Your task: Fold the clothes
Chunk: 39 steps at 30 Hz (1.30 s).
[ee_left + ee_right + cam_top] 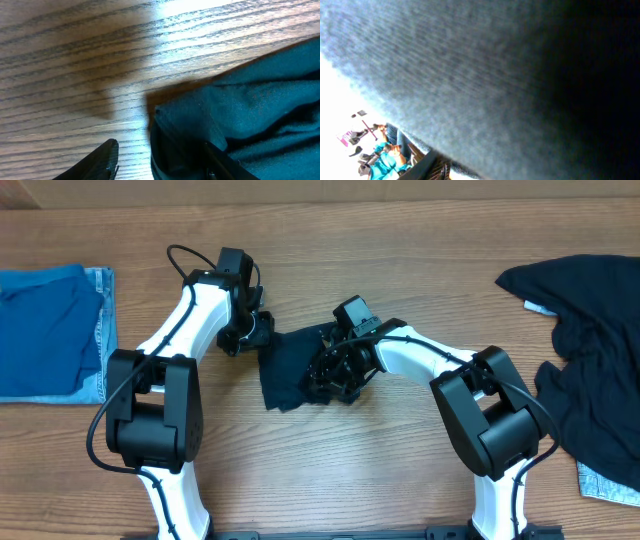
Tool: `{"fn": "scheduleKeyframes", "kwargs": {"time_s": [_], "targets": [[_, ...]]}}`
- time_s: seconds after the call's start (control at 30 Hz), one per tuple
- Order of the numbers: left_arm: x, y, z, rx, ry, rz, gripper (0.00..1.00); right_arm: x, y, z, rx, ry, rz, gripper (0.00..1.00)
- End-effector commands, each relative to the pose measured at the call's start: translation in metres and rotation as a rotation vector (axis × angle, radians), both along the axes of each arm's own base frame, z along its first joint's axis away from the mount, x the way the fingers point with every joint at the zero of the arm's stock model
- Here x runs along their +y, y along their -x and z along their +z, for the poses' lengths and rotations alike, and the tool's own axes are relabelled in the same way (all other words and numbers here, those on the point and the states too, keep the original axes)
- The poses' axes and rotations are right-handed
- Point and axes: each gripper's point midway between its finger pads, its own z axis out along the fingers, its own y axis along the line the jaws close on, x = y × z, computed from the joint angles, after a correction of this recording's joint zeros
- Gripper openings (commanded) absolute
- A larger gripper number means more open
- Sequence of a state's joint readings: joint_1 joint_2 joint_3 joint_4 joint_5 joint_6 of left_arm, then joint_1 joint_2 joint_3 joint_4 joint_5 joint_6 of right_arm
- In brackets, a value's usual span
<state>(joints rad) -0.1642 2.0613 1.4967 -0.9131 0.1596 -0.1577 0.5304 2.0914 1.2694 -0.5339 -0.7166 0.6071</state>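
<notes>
- While both arms meet at the middle of the desk [400, 240], the dark cloth [285, 375] lies bunched between them, not yet folded.
- At the cloth's upper-left corner the left claw [258, 330] sits low. Wrist view shows its fingers [102, 160] spread wide, one over bare wood, the other over fabric, with the hem between them and nothing pinched. Likely lined up to grab that corner.
- On the cloth's right side the right claw [335, 370] is buried in fabric. Fabric also fills its camera, but it stands partly open.
- At the left edge the folded stack [45, 330] looks like the done spot. The dark pile [590, 350] far right probably waits its turn.
</notes>
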Motion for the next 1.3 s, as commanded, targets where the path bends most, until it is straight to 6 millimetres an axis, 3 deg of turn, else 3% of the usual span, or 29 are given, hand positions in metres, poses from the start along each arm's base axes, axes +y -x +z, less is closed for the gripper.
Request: {"fn": "scheduleKeyframes", "kwargs": {"time_s": [0.0,0.07,0.23,0.33,0.4,0.53,0.63,0.8,0.97,1.1,1.27], "targets": [[0.004,0.005,-0.008,0.025,-0.023,0.001,0.56,-0.009,-0.003,-0.003,-0.076,0.042,0.035,0.4],[0.007,0.005,-0.008,0.022,-0.038,0.003,0.56,-0.012,-0.013,0.02,-0.177,0.06,0.06,0.4],[0.009,0.004,-0.008,0.019,-0.052,0.001,0.62,-0.026,-0.033,0.103,-0.468,0.12,0.13,0.46],[0.009,0.004,-0.008,0.019,-0.052,0.001,0.63,-0.044,-0.038,0.125,-0.557,0.203,0.121,0.51],[0.009,0.003,-0.008,0.016,-0.051,0.001,0.63,-0.054,-0.039,0.125,-0.57,0.263,0.107,0.52],[0.008,-0.002,-0.008,-0.01,-0.046,-0.015,0.64,-0.086,-0.038,0.106,-0.541,0.451,0.095,0.52],[-0.006,-0.015,-0.004,-0.082,0.016,-0.147,0.67,-0.102,-0.04,0.102,-0.543,0.544,0.087,0.52],[-0.041,-0.027,0.01,-0.236,0.18,-0.472,0.67,-0.104,-0.041,0.101,-0.54,0.548,0.082,0.54],[-0.051,-0.023,0.013,-0.324,0.191,-0.77,0.63,-0.105,-0.041,0.093,-0.519,0.557,0.087,0.54],[-0.068,-0.014,0.021,-0.389,0.284,-0.934,0.76,-0.108,-0.035,0.077,-0.478,0.578,0.104,0.54],[-0.089,0.007,0.036,-0.408,0.469,-0.985,0.83,-0.111,-0.037,0.076,-0.475,0.58,0.095,0.54]]}}
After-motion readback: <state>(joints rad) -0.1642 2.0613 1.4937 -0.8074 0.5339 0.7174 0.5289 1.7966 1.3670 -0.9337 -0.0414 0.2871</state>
